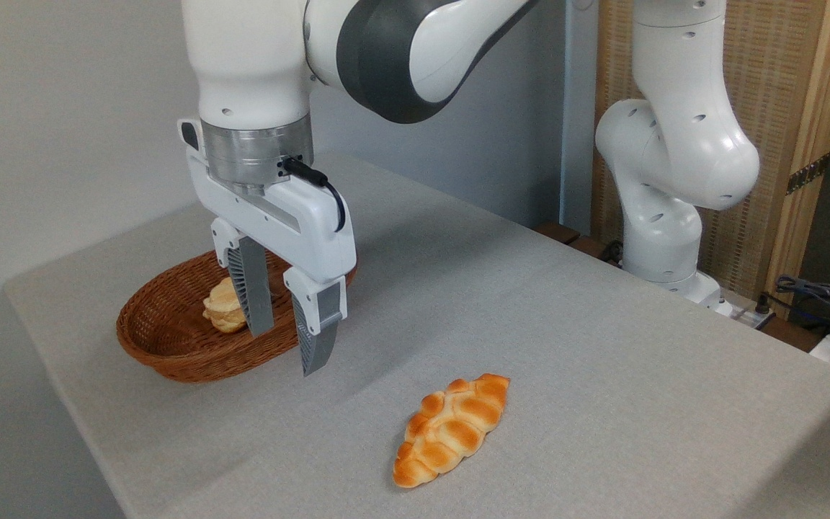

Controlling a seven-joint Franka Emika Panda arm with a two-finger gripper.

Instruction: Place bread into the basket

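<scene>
The gripper (285,349) hung above the table (566,346) with its two fingers (314,339) spread apart and nothing between them, tips pointing down, clear of the cloth. The bread (452,430) lay flat on the table at about four o'clock from the gripper, well apart from it, its long axis running from seven to one o'clock. The basket (170,353) sat at about nine o'clock from the gripper, just behind and beside the fingers, partly hidden by them. A small pale bun (222,310) rested inside the basket. The bread lay outside the basket, off at its four o'clock, untouched.
</scene>
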